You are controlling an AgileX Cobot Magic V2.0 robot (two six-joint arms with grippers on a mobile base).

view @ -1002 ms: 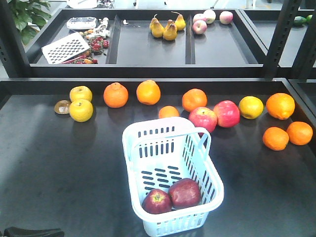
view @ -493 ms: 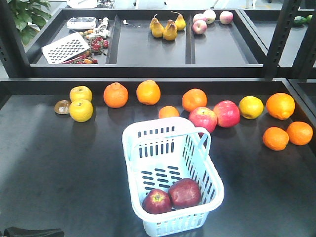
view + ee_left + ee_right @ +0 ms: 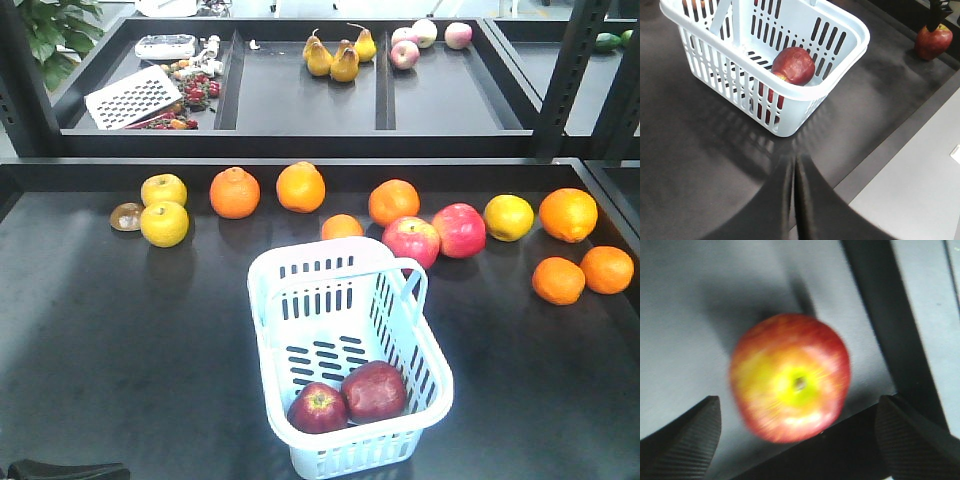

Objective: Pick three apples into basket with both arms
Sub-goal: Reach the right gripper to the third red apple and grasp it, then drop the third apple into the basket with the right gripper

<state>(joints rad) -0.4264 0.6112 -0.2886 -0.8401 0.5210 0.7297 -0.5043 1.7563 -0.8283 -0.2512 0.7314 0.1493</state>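
Note:
The pale blue basket stands on the dark table and holds two dark red apples. In the left wrist view the basket lies ahead with one apple clear inside; my left gripper is shut and empty, a little short of the basket. A third apple, red with a yellow-green stem patch, lies blurred between the fingers of my open right gripper, which do not touch it. That apple sits near the table's edge, outside the front view.
Two pink-red apples, several oranges and yellow fruits line the back of the table. A rear shelf holds pears and a grater. The table edge borders grey floor.

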